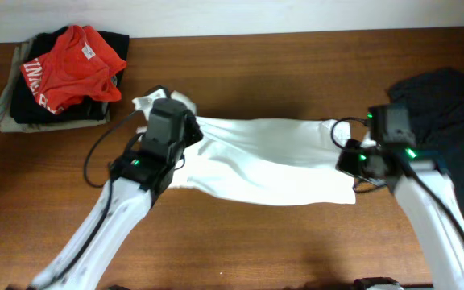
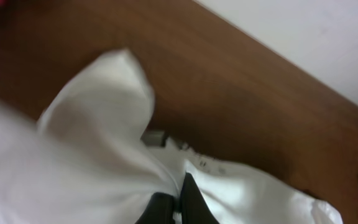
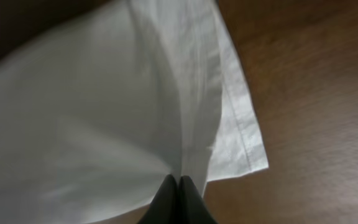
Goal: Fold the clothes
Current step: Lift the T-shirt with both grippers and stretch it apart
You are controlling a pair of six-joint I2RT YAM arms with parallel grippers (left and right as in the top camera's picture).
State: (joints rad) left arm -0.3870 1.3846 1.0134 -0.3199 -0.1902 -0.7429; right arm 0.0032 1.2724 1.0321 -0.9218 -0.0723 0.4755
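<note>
White T-shirt (image 1: 272,161) is being held stretched across mid-frame above the table (image 1: 240,242). Left gripper (image 2: 178,190) is clenching a pleat of cloth near the neck label, and right gripper (image 3: 179,182) is pinching cloth just inside the hem. Likely best: both lifting together, tension even, no bunching. Wrist views are showing the pinches and hem stitching. Overhead is showing the red garment (image 1: 75,64) upper left and the black T-shirt (image 1: 449,105) at the right edge.

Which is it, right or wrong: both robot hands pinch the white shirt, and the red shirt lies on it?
Wrong: the overhead view shows the red shirt on a dark pile, apart from the white shirt. The left gripper and right gripper do pinch it.
</note>
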